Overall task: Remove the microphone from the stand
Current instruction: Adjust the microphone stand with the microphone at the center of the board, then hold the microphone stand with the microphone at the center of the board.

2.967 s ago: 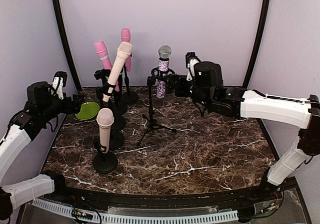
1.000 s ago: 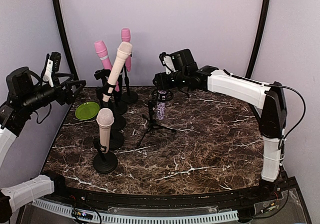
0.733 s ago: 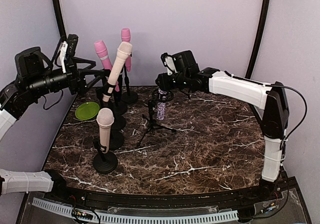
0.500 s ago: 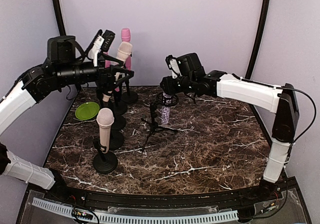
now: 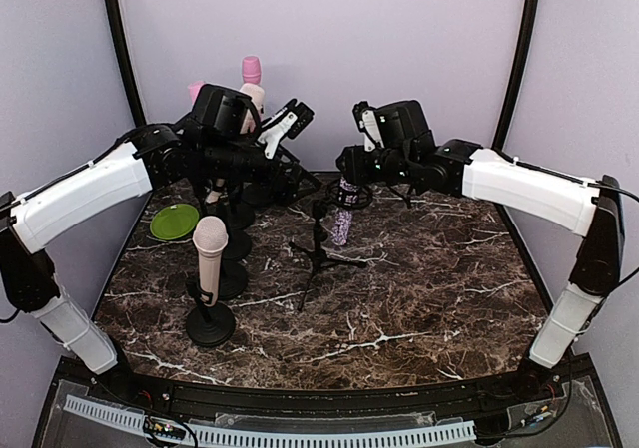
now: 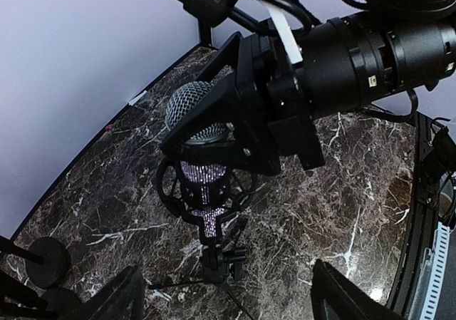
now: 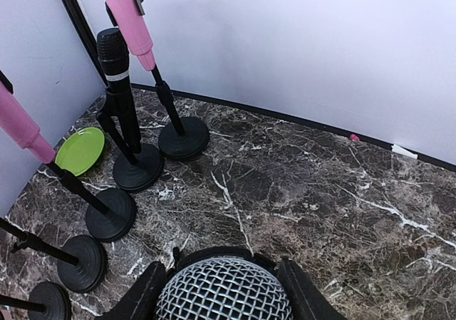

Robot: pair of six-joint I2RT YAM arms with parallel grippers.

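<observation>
microphone [image 6: 197,113]: silver mesh head, sparkly purple body, seated in black stand [image 6: 217,257].

You have a tabletop [image 5: 429,298] of dark brown marble with white veins before you; its far edge is straight, and a thin black strip [image 7: 285,121] runs where it meets the wall; the back wall [image 5: 419,29] is plain pale lilac, and the side walls match it; a black curved bar [image 5: 121,59] rises at the left corner and a second bar [image 5: 516,69] at the right; at the wall's foot you can see a small pink speck [image 7: 354,137] and a white tag [image 7: 404,151]; a white slotted duct [image 5: 300,435] lines the near edge; the light is soft and even.
</observation>
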